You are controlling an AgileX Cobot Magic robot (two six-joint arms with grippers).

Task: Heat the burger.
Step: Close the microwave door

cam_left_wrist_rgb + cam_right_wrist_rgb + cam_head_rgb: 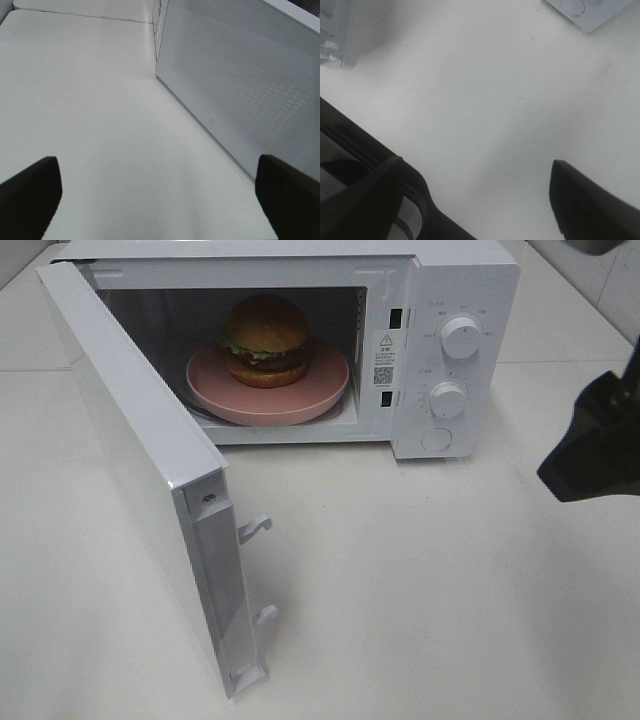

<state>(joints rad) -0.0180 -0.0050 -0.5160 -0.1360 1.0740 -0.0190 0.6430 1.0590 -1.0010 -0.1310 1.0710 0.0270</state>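
Burger [265, 338] on plate [322, 390] inside open microwave [465, 285]; left claw [157, 200], right claw [480, 200] apart, empty, mostly cropped.

You've got soft, even overhead light in the high view, so the white table [420, 580] reads bright without blowing out, and the shadows on it are faint and soft-edged. The microwave [465, 300] cavity is dimmer, but the burger [265, 335] stays readable, with a little sheen on its bun. The right arm [595, 445] at the frame edge is just a dark, out-of-focus lump. Your left wrist view runs greyer. The door [240, 85] and its dotted panel look fairly sharp, while the left gripper [156, 160] shows as featureless black. The right wrist view is the softest: the right gripper [475, 162] is blurred, and the table is washed out.
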